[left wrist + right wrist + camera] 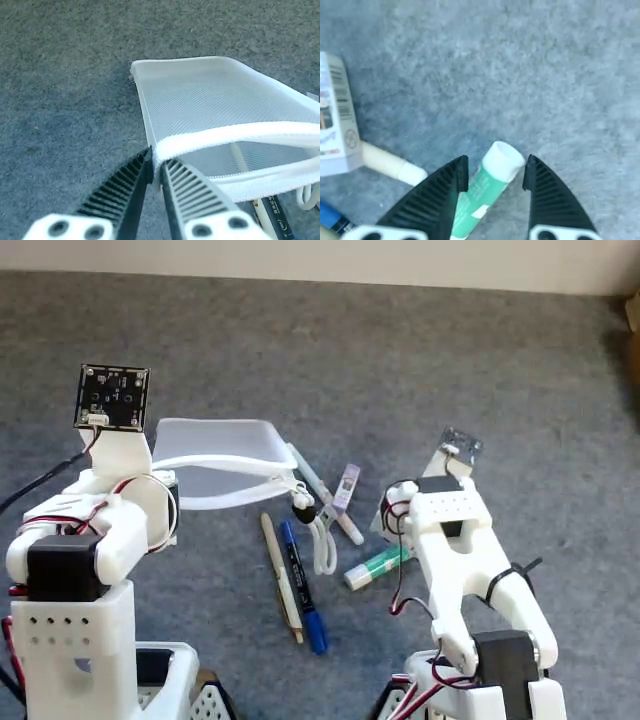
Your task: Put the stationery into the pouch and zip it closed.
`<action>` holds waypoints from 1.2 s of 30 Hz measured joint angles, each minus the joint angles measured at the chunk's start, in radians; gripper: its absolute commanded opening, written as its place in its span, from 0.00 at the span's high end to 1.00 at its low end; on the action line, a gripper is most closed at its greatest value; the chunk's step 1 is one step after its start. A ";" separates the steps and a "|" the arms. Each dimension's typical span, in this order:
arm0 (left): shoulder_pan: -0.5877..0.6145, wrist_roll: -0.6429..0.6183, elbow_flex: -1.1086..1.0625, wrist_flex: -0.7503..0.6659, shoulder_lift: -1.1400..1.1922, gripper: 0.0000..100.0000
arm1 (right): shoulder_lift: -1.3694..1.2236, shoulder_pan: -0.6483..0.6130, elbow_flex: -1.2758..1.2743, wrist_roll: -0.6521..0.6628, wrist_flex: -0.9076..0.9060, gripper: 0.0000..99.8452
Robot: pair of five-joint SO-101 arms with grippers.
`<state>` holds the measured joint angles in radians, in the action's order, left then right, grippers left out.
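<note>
Left wrist view has the left gripper (155, 160) pinched nearly closed on the corner of the white mesh pouch (210, 100), its 2 ribbed fingers (120, 187) clamping the upper zipper band, which is lifted clear of the lower band so the mouth gapes. On the right wrist view the right gripper (496, 162) stands wide, 1 finger on each side of the white-capped end of a green tube (482, 192); whether either finger touches the tube cannot be told. Just beside that tube lies a cream stick (390, 162) with a printed box over its other end. From the high view, the pouch (215, 445) lies on the grey carpet (400, 360) in front of the left arm, its open mouth turned toward the loose stationery. Near that mouth are white-handled scissors (322, 540), then a blue pen (303, 590) and a cream pen (281, 580) lying side by side, with the green tube (378, 565) under the right arm's front end, all outside the pouch.
</note>
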<state>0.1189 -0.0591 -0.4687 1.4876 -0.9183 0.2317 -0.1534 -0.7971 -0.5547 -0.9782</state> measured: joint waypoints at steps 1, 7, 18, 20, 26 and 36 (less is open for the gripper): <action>0.000 0.000 0.000 0.000 0.000 0.99 | 0.000 0.000 0.000 0.000 0.000 0.83; 0.000 0.000 0.000 0.000 0.000 0.99 | -0.021 0.000 0.000 0.000 0.000 0.83; 0.000 0.000 0.000 0.000 0.000 0.99 | -0.137 0.003 0.037 0.000 -0.002 0.95; 0.000 0.000 0.000 0.000 0.000 0.99 | -0.137 0.006 0.037 0.000 -0.003 1.00; 0.000 0.000 0.000 0.000 0.000 0.99 | -0.129 -0.003 0.075 0.000 -0.048 1.00; 0.000 0.000 0.000 0.000 0.000 0.99 | 0.152 -0.003 0.078 0.114 -0.103 1.00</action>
<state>0.1189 -0.0591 -0.4687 1.4876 -0.9183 0.3836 -0.1565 -0.7188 -0.4411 -1.0810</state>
